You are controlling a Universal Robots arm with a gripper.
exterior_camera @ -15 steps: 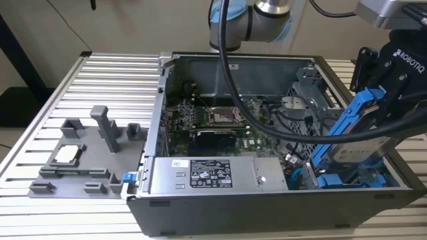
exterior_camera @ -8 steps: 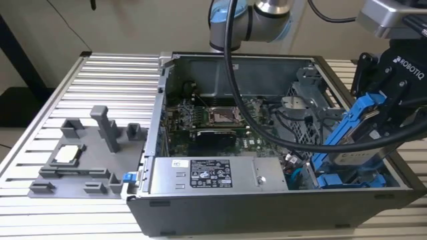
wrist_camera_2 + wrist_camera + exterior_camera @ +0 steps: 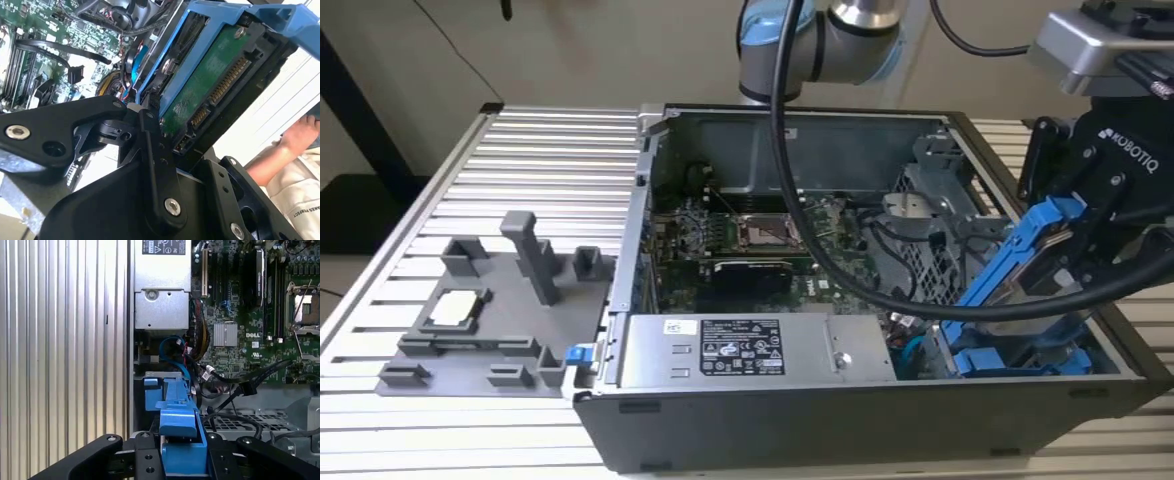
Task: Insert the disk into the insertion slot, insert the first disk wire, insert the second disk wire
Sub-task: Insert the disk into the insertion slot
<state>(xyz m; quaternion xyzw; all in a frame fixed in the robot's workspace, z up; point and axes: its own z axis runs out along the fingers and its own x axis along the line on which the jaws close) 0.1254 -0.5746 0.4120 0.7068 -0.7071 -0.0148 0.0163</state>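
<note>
Item: disk (image 3: 1025,250), tilted, pinched in my end effector (image 3: 182,456), with the insertion slot (image 3: 1001,352) just below. Hazard (my judgement): the tilt may jam a frame corner on the slot's edge, or trap the blue wire (image 3: 172,346) beneath.

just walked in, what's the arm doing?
The arm's black end effector is shut on the silver-grey hard drive in its bright blue plastic frame, holding it tilted over the open grey computer case, next to the grey sheet-metal drive cage at the exterior view's right. The drive is not in the cage yet.
</note>
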